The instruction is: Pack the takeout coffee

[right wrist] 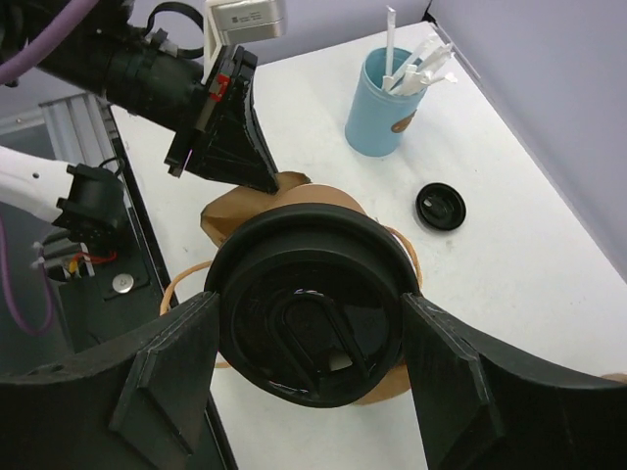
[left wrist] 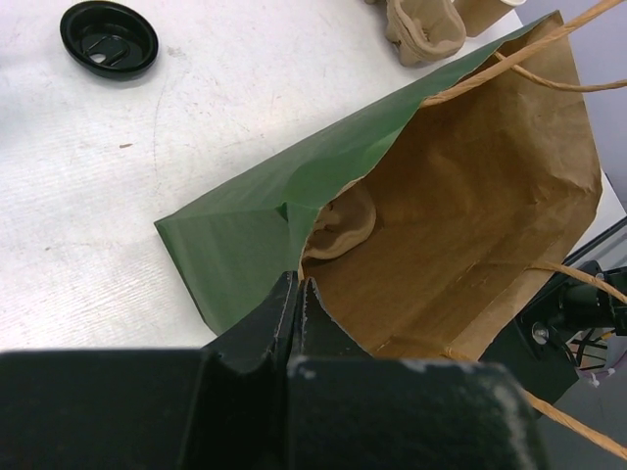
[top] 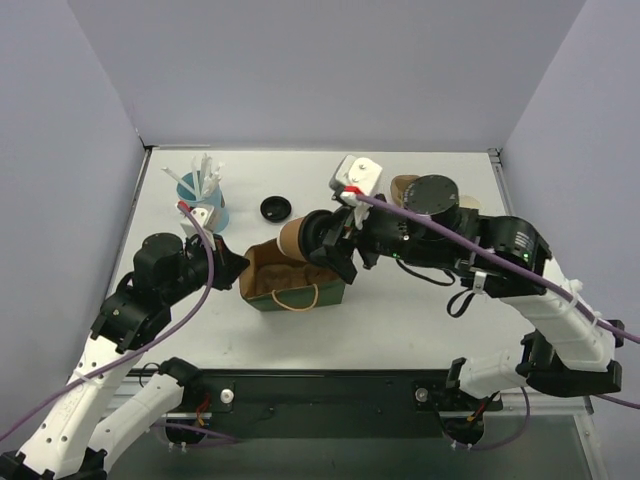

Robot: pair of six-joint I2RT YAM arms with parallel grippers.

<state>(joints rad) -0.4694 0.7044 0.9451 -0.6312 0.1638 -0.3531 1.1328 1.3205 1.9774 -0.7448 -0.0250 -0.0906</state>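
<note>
Over green bag [top: 296,287], right tool [top: 325,245] clamping takeout coffee [top: 292,238], left tool [left wrist: 297,294] pinching rim

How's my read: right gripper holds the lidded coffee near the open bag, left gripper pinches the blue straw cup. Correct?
Not quite: the left gripper pinches the paper bag by its rim, as the left wrist view shows. The rest stands.

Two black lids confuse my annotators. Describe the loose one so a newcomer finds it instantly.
On the white table, find the blue cup of straws at the far left. Right of it, behind the green paper bag, the loose lid lies flat, alone; the other black lid caps the tan cup gripped by the right end effector.
</note>
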